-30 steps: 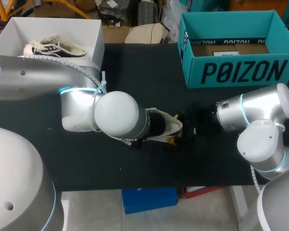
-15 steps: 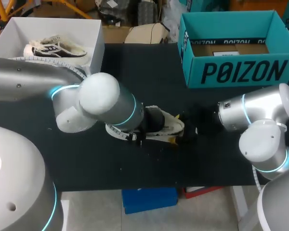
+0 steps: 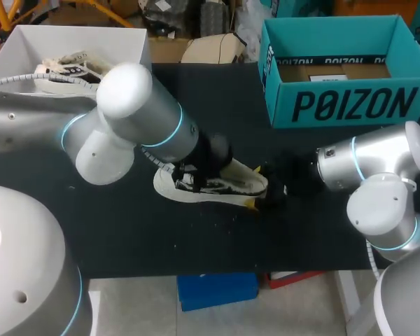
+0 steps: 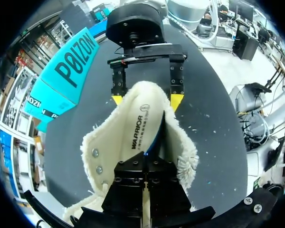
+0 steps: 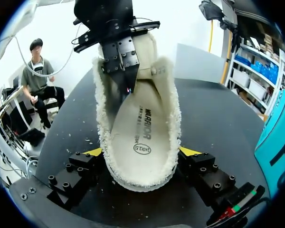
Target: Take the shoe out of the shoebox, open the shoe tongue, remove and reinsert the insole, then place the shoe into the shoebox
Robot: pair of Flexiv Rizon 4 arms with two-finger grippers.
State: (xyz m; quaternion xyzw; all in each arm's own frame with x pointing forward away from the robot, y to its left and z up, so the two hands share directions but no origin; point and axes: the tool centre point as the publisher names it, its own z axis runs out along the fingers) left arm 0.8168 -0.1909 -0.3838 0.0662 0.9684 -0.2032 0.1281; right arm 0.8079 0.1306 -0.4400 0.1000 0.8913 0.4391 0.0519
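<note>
Head view: the cream, fleecy-edged shoe [image 3: 220, 187] lies near the worktop's [image 3: 112, 231] middle, under the left arm [image 3: 136, 119].

Left wrist view: the left gripper [image 4: 145, 164] pinches the printed insole's [image 4: 140, 128] raised edge.

Right wrist view: the right gripper [image 5: 141, 153] clamps the heel on both sides.

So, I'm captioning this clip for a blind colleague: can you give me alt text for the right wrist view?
A cream, fleece-lined shoe lies on the black table, its heel clamped by the right gripper, one yellow-tipped finger on each side. From the far end, the left gripper points down into the shoe, closed on the edge of the insole.
</note>
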